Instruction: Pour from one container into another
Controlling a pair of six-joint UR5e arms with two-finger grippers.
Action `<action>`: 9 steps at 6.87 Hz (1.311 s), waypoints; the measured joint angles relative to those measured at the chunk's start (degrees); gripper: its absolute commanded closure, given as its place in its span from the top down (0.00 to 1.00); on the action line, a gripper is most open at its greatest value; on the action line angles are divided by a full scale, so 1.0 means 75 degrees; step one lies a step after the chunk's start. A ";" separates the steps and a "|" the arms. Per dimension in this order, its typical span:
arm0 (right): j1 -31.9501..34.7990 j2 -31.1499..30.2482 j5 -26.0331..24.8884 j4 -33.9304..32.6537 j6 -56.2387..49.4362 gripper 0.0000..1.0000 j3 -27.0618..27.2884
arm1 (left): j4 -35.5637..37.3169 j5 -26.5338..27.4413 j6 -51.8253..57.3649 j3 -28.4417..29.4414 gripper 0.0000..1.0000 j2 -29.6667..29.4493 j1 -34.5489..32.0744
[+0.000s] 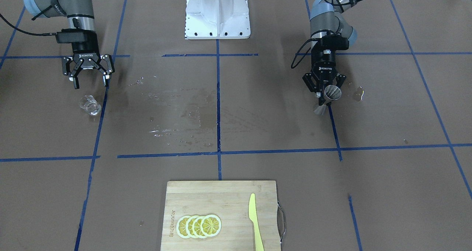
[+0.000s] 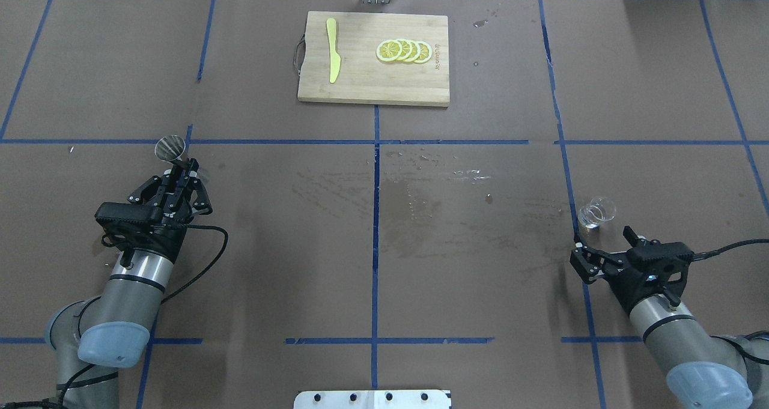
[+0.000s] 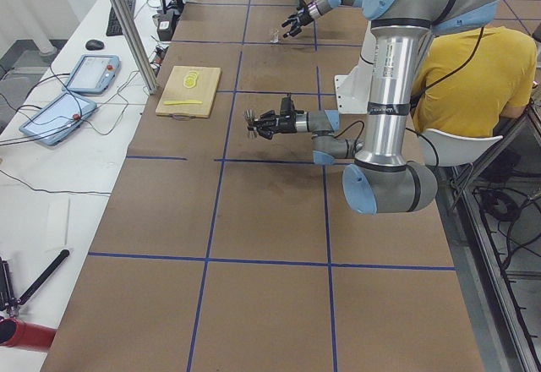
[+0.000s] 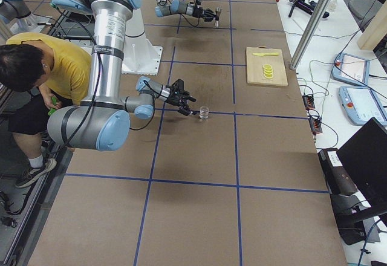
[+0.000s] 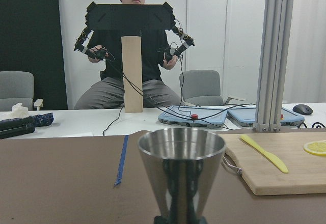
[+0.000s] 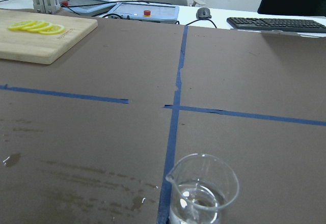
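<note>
Steel jigger [image 5: 181,168], likely light, rigid and slick, sits clamped at its waist in left fingers [image 2: 183,175]; right fingers [image 1: 76,82] hang open just short of a fragile glass beaker [image 6: 202,191] on the desk [image 2: 480,307], best gripped across its wall.

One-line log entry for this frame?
left gripper: shut on metal cup | right gripper: open, near glass beaker | glass beaker: standing on table, some clear liquid inside

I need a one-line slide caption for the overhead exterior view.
Left hand grips a steel cup; open right hand hovers near a glass beaker.
</note>
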 measured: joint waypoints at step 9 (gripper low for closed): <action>0.0697 0.0920 0.0054 0.0037 -0.0169 0.75 -0.1020 | 0.0024 -0.0003 0.0091 0.0000 0.00 -0.0032 -0.0028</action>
